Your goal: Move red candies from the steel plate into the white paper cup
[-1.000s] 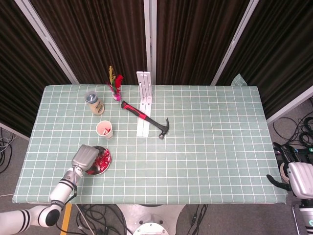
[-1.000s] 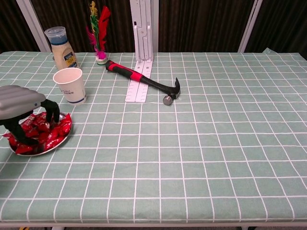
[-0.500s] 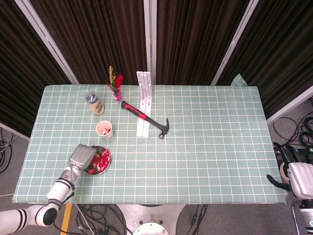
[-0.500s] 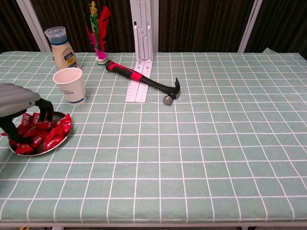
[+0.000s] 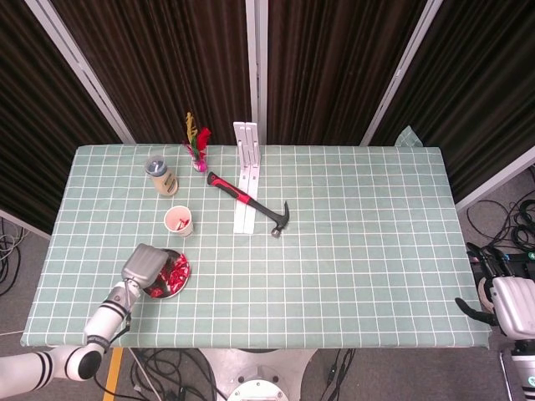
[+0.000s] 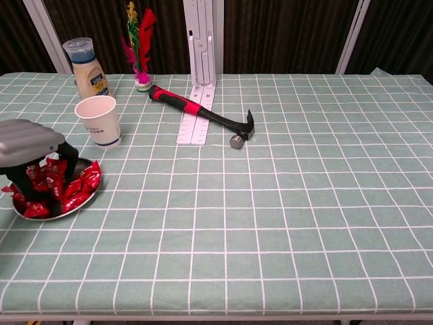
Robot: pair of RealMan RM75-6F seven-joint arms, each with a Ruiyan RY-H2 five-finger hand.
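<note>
Many red candies [image 6: 67, 189] lie heaped on the steel plate [image 6: 84, 200], near the counter's [image 6: 284, 203] front left corner. The left robot hand [image 6: 30, 152] sits directly over the pile, palm down, dark fingers [image 6: 54, 183] curled into the wrappers; one or more candies appear pinched between them, though the heap behind makes it hard to be sure. The head view shows the same robot hand [image 5: 144, 267] covering the plate's nine-o'clock half, an approach from above that suits loose, shallow pieces. The white paper cup [image 6: 99, 120] stands upright just beyond the plate at about one o'clock, mouth open and close by, so each transfer is short; the head view shows something red already inside [image 5: 179, 220]. Farther out at twelve o'clock stand a capped bottle [image 6: 86, 66] and a feathered shuttlecock [image 6: 139, 47]; a red-handled hammer [image 6: 203, 115] lies across a white bracket [image 6: 200, 88] at two o'clock. The right robot hand [image 5: 501, 305] rests off the counter's right edge, its fingers too small to read.
</note>
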